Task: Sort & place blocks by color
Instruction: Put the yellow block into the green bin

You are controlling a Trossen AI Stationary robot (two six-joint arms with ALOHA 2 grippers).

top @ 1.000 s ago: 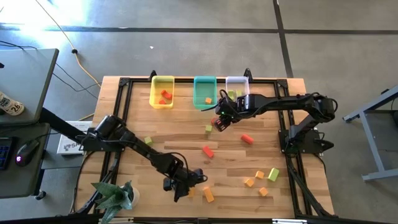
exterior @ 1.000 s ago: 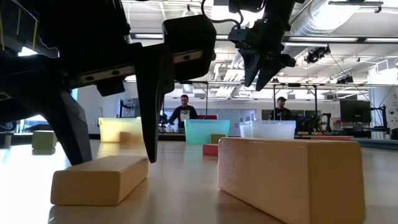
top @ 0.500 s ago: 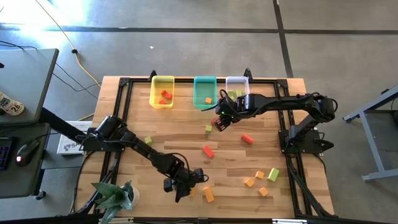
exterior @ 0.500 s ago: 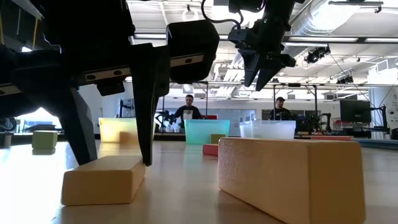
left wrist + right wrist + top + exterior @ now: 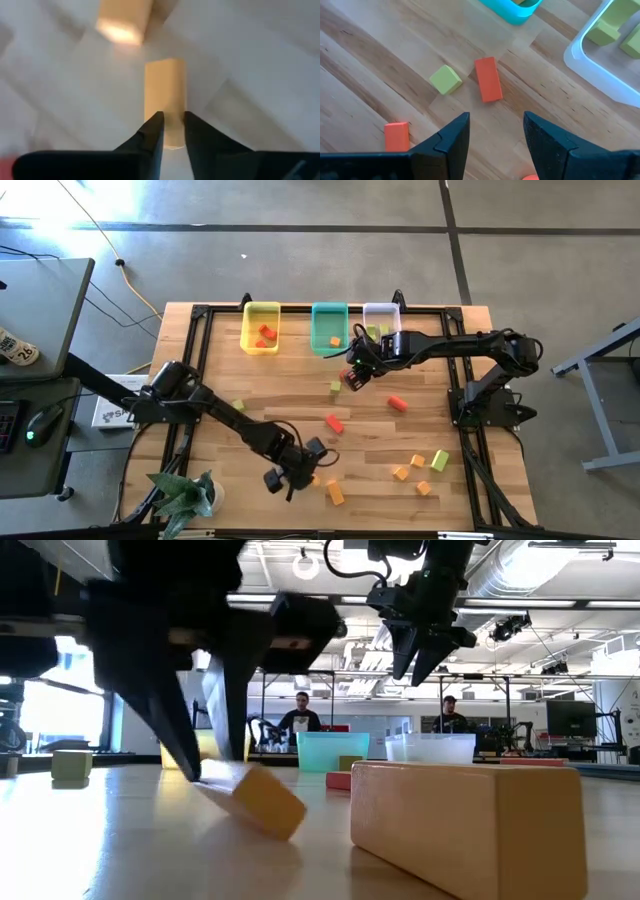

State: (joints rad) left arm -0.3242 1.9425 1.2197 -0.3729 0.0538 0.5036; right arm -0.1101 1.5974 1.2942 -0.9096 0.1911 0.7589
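Near the table's front edge, the left hand [image 5: 300,477] pinches an orange bar [image 5: 165,95] — tilted, one end raised.

Bins at the far edge — blocks before them

Three bins [image 5: 328,326] stood side by side; loose blocks [image 5: 418,462] lay scattered on the table [image 5: 270,395] — several inside.

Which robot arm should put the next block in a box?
Probably the left. The left gripper is closing on an orange bar at the table's near edge and has one end tipped up. The right gripper hangs open above a red bar and green cube, holding nothing.
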